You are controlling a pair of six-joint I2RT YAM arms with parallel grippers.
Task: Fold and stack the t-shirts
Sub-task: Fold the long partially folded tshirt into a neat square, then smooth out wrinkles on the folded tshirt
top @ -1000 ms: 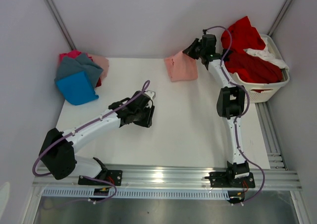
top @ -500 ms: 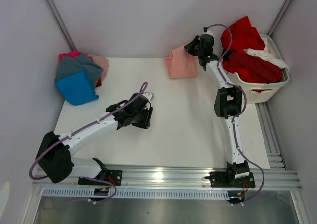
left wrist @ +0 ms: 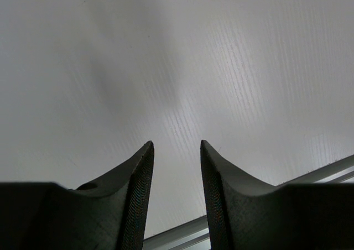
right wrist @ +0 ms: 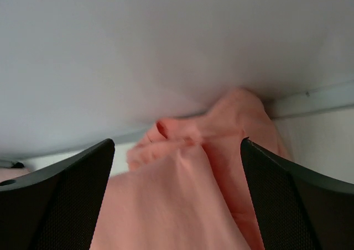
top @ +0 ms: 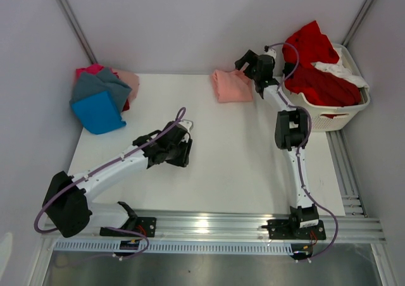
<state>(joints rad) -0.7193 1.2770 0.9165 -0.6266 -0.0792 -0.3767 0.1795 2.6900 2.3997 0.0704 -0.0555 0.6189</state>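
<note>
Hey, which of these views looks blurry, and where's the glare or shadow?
Top view: sharp, with glare on the metal rail. Left wrist view: a soft shadow streak across the table. Right wrist view: the salmon-pink t-shirt sits close and looks soft, out of focus.

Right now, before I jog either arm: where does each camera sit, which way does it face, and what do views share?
Top external: above and behind the bases, looking down on the table, both whole arms, t-shirt stack, laundry basket.
Left wrist: on the left arm, looking down at bare table past the left pincer, open and empty.
Right wrist: on the right arm, facing the back wall over the salmon-pink t-shirt; right pincer open.
Shared: top and right wrist both show that t-shirt.
</note>
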